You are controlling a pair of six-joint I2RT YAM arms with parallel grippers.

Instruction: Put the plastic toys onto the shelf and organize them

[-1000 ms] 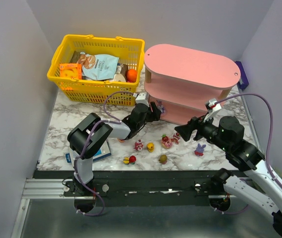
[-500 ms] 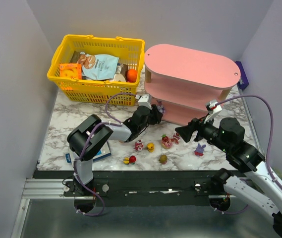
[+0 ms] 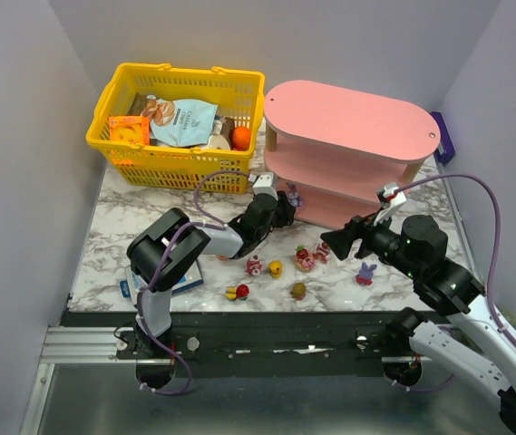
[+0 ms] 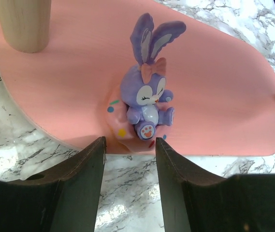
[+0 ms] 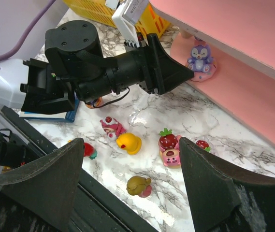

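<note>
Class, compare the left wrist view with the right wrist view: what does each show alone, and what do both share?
Only the left wrist view: the pink bow and paw-print foot of the purple long-eared plastic bunny. Only the right wrist view: loose figurines on the marble-patterned tabletop, including a yellow plastic duck and a strawberry-capped pink figurine, plus a corner of the yellow mesh basket. Both: that bunny sitting on the pink shelf's bottom tier, with the left gripper open and pointing at it.
</note>
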